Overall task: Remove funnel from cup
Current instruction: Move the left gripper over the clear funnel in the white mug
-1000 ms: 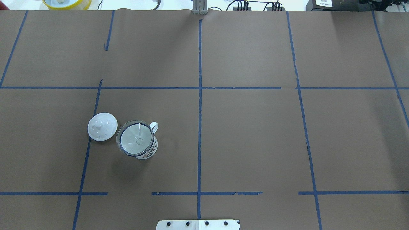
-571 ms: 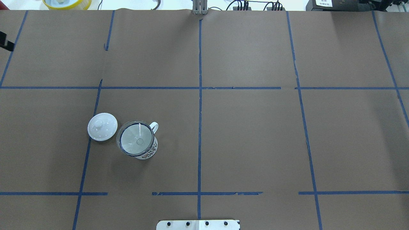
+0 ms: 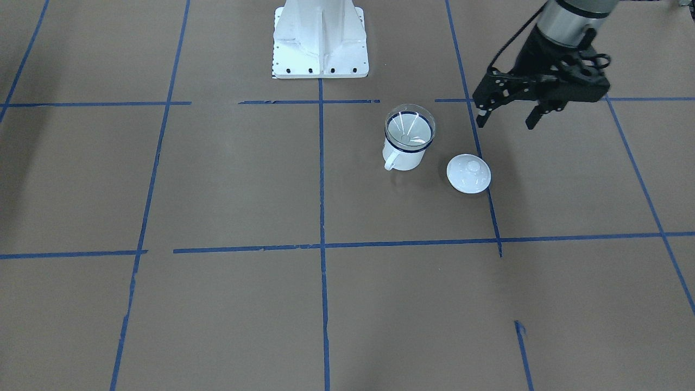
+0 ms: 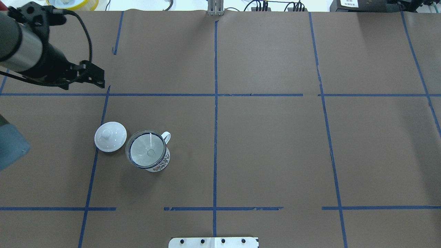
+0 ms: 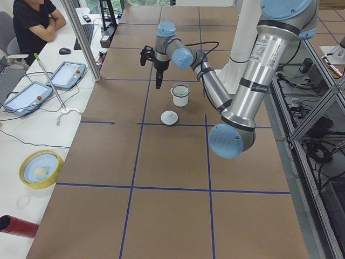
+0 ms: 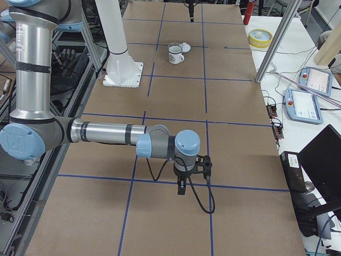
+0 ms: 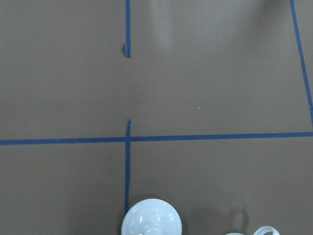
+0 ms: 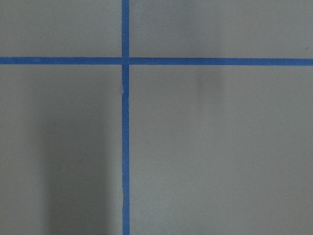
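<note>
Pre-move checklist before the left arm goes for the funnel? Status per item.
1. Funnel seated upright in the cup: ok.
2. Left gripper open and empty: ok.
3. Left gripper lined up over the funnel: not ok. It hangs off on the lid's side, above neither.
4. Lid apart from the cup, with a gap visible in the front-facing view: ok.
5. Right gripper far from the cup: ok.
6. Right gripper open or shut: open.
</note>
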Controlling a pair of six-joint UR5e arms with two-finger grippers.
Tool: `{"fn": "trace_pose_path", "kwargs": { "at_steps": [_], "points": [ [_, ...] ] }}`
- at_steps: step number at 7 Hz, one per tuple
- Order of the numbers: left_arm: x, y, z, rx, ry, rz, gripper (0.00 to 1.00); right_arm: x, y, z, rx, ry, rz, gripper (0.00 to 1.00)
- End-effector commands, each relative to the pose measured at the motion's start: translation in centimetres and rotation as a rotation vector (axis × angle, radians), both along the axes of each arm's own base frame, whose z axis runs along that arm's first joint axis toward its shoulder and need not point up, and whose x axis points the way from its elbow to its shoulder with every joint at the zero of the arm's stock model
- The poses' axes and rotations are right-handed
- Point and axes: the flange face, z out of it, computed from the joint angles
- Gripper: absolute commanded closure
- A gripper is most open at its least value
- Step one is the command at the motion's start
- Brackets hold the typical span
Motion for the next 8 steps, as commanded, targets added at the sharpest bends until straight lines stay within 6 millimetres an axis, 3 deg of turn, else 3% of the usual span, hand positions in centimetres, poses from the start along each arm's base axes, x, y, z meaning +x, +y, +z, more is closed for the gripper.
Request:
{"fn": "trace_pose_path", "kwargs": {
  "at_steps": [1,2,4,7,8],
  "points": [
    [6.9,3.9,-3.7,-0.112,0.030,-0.004,0.00,0.0,0.0,0.0,0.000,0.000,0.000,0.00],
    [11.2,6.1,-3.6,-0.163,0.015,0.005,0.00,0.0,0.0,0.0,0.000,0.000,0.000,0.00],
    [18.0,8.0,-2.4,-0.189,-0.020,-0.030,0.00,0.0,0.0,0.0,0.000,0.000,0.000,0.00],
    [21.2,8.1,-0.4,-0.180,-0.029,-0.032,0.00,0.0,0.0,0.0,0.000,0.000,0.000,0.00],
    [21.9,8.0,0.3,-0.182,-0.029,-0.030,0.12,0.0,0.0,0.0,0.000,0.000,0.000,0.00]
  ]
}}
